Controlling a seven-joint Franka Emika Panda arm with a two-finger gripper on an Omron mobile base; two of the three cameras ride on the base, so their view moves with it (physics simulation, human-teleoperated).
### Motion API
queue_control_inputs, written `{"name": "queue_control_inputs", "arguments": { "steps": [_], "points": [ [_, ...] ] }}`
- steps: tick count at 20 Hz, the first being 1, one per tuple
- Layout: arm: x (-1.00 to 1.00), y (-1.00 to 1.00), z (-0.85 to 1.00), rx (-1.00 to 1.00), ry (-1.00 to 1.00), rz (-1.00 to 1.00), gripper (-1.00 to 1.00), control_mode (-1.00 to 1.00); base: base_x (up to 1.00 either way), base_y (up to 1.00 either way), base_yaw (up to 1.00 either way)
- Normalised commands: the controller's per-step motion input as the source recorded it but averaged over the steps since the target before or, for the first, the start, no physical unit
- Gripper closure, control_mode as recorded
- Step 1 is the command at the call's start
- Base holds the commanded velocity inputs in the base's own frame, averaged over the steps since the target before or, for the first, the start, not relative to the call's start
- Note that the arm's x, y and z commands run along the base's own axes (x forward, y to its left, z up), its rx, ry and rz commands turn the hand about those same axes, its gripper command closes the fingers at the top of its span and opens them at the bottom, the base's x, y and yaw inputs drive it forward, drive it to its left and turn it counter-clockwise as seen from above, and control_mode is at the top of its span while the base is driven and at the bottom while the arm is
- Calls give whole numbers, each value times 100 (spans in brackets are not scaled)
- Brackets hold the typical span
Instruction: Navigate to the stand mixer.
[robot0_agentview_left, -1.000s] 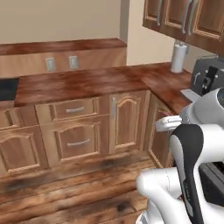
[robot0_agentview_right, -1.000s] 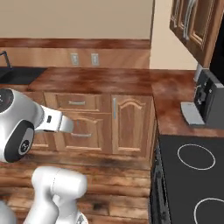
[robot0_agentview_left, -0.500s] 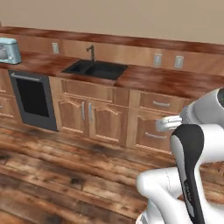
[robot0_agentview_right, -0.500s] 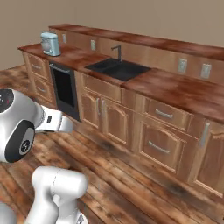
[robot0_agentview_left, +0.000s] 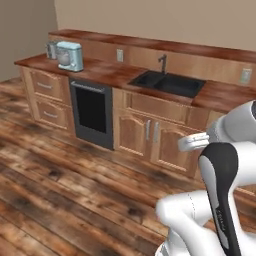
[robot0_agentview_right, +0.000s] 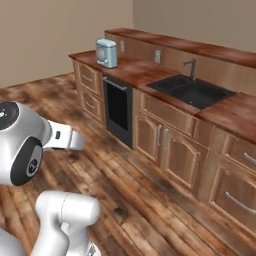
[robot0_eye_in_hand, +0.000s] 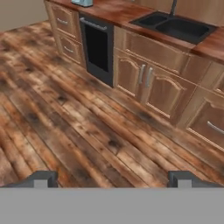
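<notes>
**The mixer is far off, at the left end of the counter**

Closest to me is my own gripper (robot0_eye_in_hand: 112, 179). My two dark finger tips (robot0_eye_in_hand: 41, 178) sit far apart at the bottom of the hand view, so my fingers are spread wide. There is nothing between them. I am holding nothing.

Under my hand is the wood floor (robot0_eye_in_hand: 65, 118). It runs all the way to the cabinets.

Next come the wooden cabinet doors (robot0_agentview_left: 145, 135), and beside them the dark dishwasher (robot0_agentview_left: 91, 111) set into the cabinets. On top is the brown counter (robot0_agentview_left: 107, 72). The black sink (robot0_agentview_left: 169, 82) with its tap (robot0_agentview_left: 162, 63) is sunk into it, to the right of the dishwasher.

Farthest away is the stand mixer (robot0_agentview_left: 69, 55). It is pale blue and stands upright on the counter near the left end, past the dishwasher and close to the front edge. In the right base view the stand mixer (robot0_agentview_right: 106, 52) is also at the far end of the counter, well apart from the sink. A small grey toaster (robot0_agentview_left: 51, 50) stands just beside it on the left.

I think I still have a good way to drive, over to the left and forward.

The mixer looks big and hard, so I guess it is heavy and stiff, with smooth sides that could slip. I would not try to lift it with my small fingers. If I had to touch it, the thin edge of the silver bowl looks like the best place to pinch, though I cannot see that edge clearly from here.
</notes>
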Motion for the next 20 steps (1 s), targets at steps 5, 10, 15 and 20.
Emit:
{"name": "queue_control_inputs", "arguments": {
  "steps": [5, 10, 15, 20],
  "points": [
    [0, 0, 0, 0, 0, 0, -100, 100, 100, 100, 0],
    [0, 0, 0, 0, 0, 0, -100, 100, 100, 86, -1],
    [0, 0, 0, 0, 0, 0, -100, 100, 100, 78, -6],
    [0, 0, 0, 0, 0, 0, -100, 100, 100, 78, -8]
  ]
}}
